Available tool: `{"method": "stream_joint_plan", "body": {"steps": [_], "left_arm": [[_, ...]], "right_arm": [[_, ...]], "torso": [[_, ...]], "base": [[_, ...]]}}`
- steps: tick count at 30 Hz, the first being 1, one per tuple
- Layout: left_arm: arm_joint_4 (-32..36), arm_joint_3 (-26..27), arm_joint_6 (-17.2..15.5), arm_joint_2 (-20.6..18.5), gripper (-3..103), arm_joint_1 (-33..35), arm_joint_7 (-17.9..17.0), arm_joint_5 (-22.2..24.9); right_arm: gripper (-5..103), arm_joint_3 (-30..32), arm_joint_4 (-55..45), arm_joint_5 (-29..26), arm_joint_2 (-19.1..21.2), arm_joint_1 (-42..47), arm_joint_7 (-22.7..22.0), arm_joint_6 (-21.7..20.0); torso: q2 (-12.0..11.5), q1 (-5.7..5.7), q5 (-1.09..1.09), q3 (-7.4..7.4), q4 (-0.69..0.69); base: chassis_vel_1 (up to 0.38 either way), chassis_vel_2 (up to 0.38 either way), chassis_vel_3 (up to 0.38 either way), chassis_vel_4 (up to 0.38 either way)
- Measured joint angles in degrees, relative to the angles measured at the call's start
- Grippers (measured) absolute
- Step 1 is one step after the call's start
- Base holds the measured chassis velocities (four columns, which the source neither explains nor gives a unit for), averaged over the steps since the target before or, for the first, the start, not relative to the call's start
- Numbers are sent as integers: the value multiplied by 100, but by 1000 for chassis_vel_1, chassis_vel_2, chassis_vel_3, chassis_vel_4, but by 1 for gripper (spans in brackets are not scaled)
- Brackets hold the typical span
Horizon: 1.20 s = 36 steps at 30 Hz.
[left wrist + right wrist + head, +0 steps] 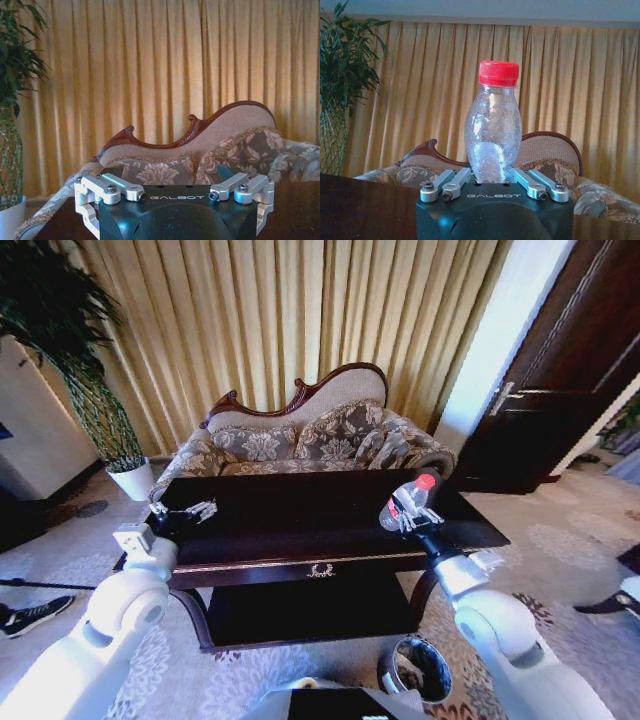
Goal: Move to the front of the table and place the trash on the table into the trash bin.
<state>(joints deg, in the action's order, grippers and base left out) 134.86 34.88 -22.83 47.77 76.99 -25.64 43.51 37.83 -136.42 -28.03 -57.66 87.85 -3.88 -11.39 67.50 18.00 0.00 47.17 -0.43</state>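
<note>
Your dark tabletop (300, 515) stands before a sofa (310, 440). The right hand (412, 520) grips the bottle (408, 502) above it; the left hand (190, 510) is wide apart. The bin (418, 668) sits below the right hand. In the right wrist view, the bottle (492, 132) stands upright.

My left gripper (175, 196) sat at the bottom centre of the frame, its jaws spread wide above the dark table (295, 215). Behind stood the sofa (210, 150), curtains (150, 65), and a plant (12, 100) at left.
</note>
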Motion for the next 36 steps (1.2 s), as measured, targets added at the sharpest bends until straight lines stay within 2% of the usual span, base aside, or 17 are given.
{"method": "stream_joint_plan", "body": {"steps": [8,25,29,36], "left_arm": [[300,21,-8,85,100,330,102,-57],[547,173,-5,218,100,741,201,-161],[581,152,1,269,100,805,226,-211],[685,286,3,401,100,1052,293,-238]], "right_arm": [[20,37,-186,-150,-26,214,-124,-9],[20,-91,-97,101,-185,280,-211,-12],[20,-146,100,177,-242,278,-211,24],[20,-87,1045,200,-319,332,-205,149]], "torso": [[-1,1,1,1,0],[0,-1,0,0,0],[0,-2,0,0,0],[0,-3,1,0,1]], "base": [[35,-32,-43,38],[138,-137,-130,136],[107,-111,-125,105],[19,-30,-21,28]]}}
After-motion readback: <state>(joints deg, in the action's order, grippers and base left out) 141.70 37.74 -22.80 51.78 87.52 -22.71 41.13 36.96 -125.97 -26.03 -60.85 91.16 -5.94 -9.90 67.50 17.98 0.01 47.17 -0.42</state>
